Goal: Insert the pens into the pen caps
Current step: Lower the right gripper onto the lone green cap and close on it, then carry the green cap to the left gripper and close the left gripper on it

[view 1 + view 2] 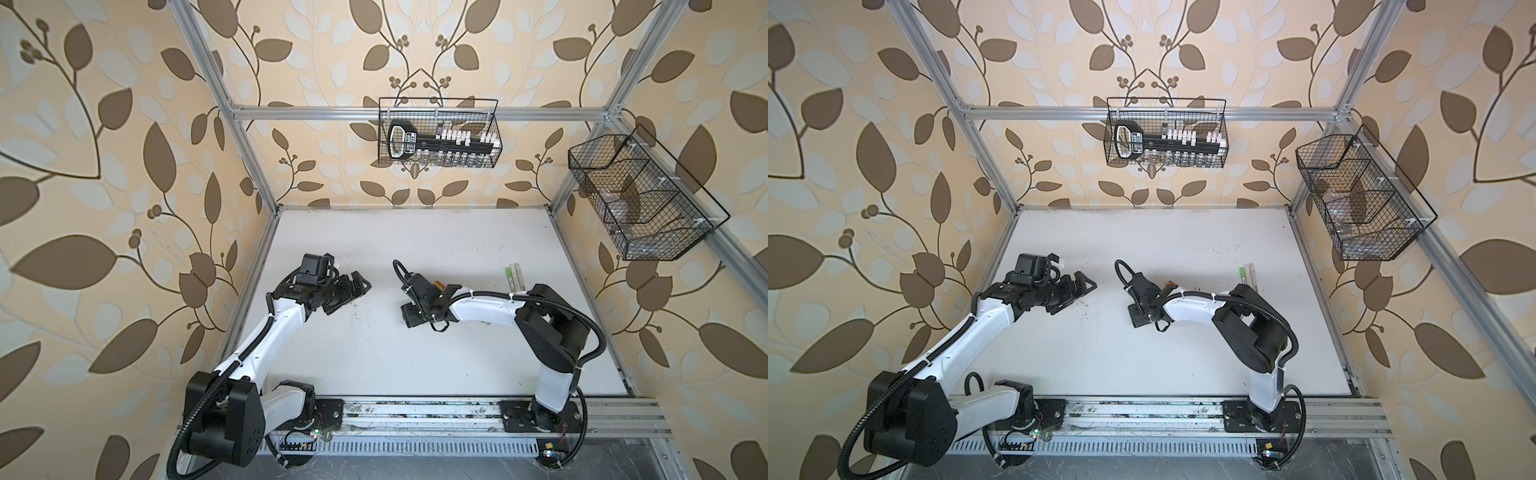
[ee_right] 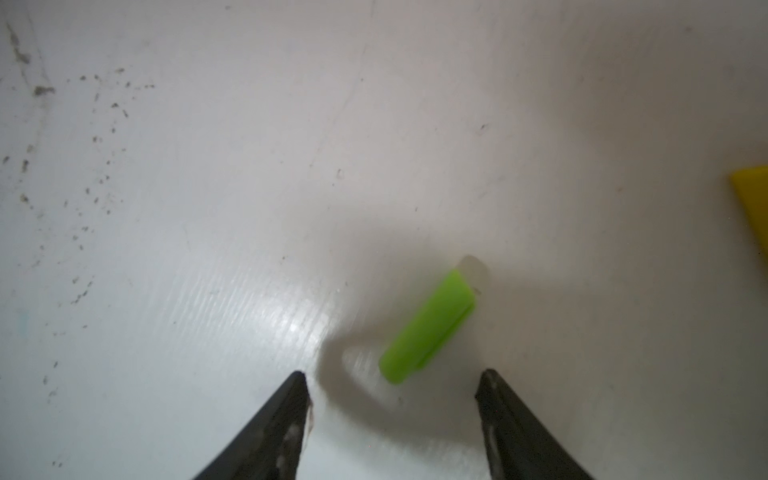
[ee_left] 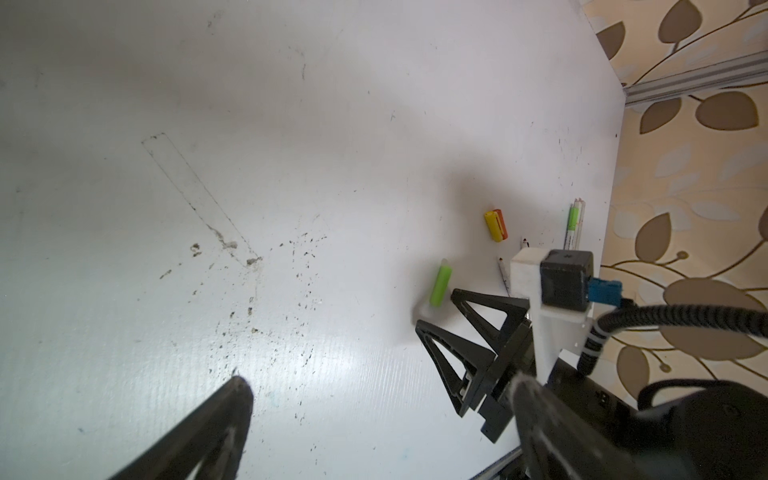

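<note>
Cap point(image 2: 428, 328), lime green | just ahead of right tool point(image 2: 394, 376) | jaws apart, untouched

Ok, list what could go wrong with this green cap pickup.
1. The lime green cap lies slanted, mostly ahead of the open right gripper; closing now may flick it away.
2. In a top view, pens lie close to the right arm's elbow; a swing might scatter them.

My left arm point(image 1: 266, 332) stretches forward and inward, and the left gripper point(image 1: 353, 297) on it is spread as wide as it goes, holding nothing. My right arm point(image 1: 486, 307) folds in toward the middle with its wrist pitched down. The right gripper point(image 2: 394, 376) hangs low, jaws apart and empty.
</note>
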You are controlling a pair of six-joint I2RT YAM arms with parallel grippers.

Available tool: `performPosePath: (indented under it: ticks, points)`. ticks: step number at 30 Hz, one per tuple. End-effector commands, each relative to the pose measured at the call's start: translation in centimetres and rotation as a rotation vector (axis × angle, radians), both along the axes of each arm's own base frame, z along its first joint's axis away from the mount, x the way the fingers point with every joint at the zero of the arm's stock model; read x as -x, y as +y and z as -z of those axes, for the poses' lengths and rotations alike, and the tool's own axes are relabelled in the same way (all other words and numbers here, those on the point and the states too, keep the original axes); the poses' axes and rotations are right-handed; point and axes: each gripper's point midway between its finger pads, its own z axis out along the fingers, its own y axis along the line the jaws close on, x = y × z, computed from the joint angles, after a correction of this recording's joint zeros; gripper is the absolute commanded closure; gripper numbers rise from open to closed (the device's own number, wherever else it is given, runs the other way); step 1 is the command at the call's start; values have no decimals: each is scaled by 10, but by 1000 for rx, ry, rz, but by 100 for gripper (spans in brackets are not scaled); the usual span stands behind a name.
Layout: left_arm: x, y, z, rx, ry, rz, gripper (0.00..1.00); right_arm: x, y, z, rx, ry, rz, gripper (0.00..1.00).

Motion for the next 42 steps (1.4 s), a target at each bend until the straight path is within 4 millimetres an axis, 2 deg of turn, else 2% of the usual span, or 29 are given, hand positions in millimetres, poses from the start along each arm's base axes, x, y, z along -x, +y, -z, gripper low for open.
performPosePath:
  ticks: [1,4,7,13,24,30,33,42]
  points:
    - [1,2,-13,8,-40,-8,1,-1,-9,18,58,33,30,42]
    - [2,3,-13,7,-42,-12,1,0,-12,22,75,42,30,55]
    - [2,3,-14,8,-43,-10,1,4,-14,23,79,49,25,63]
    - [1,1,-14,20,-46,-7,1,10,-20,29,97,65,20,73]
    - [5,-11,2,108,-18,10,1,18,-12,24,78,44,-23,85]
    - [1,-21,4,178,-21,32,1,14,2,7,-14,-35,-68,86]
    - [0,-24,2,198,-31,40,1,12,12,-11,-98,-86,-97,86]
    - [0,-38,-2,267,-46,84,6,24,42,-68,-292,-221,-238,87]
